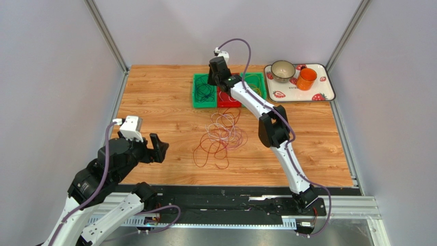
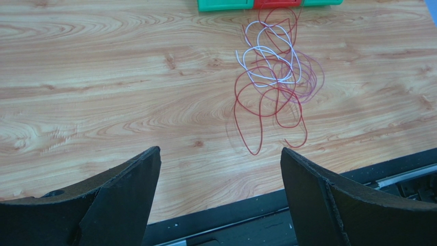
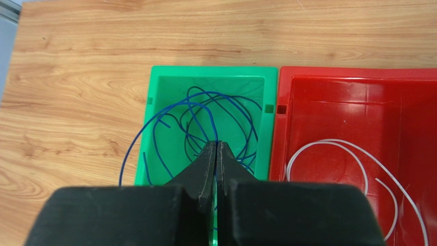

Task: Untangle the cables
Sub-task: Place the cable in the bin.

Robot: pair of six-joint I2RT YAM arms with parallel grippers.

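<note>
**Three bins, one loose tangle mid-tabletop**

Three bins stand in a row at the middle of the tabletop's (image 1: 154,102) far edge, walls touching: green bin (image 3: 210,73), red bin (image 3: 359,74), second green bin (image 1: 256,77). A tray (image 1: 328,95) in the far right corner carries a bowl (image 1: 282,70) and an orange cup (image 1: 306,79), side by side.

Cables, loose lot: a tangle (image 2: 272,77) of red, white and pale purple loops lies about the middle of the tabletop. It is on the near side of the red bin, with red strands reaching the bin's near wall. The loops overlap, and red strands trail out toward the near edge.

Cables, binned: the first green bin holds a blue cable (image 3: 205,115) coiled with darker strands. One blue loop arches over the wall away from the red bin and out above bare wood. The red bin holds a white cable (image 3: 328,141) curving across its floor. The second green bin is partly behind the right arm, with yellow-green cable loops showing inside.

Right gripper (image 3: 216,154): over the first green bin, close to the wall beside the red bin. Its fingers are pressed together, no gap showing. Blue strands run right up to the tips; cannot tell whether one is pinched there.

Left gripper (image 1: 160,148): toward the left end of the near edge, above the wood, well apart from the tangle and pointing toward it. Its fingers (image 2: 138,195) are spread wide, with wood and the table's dark edge seen between them.
</note>
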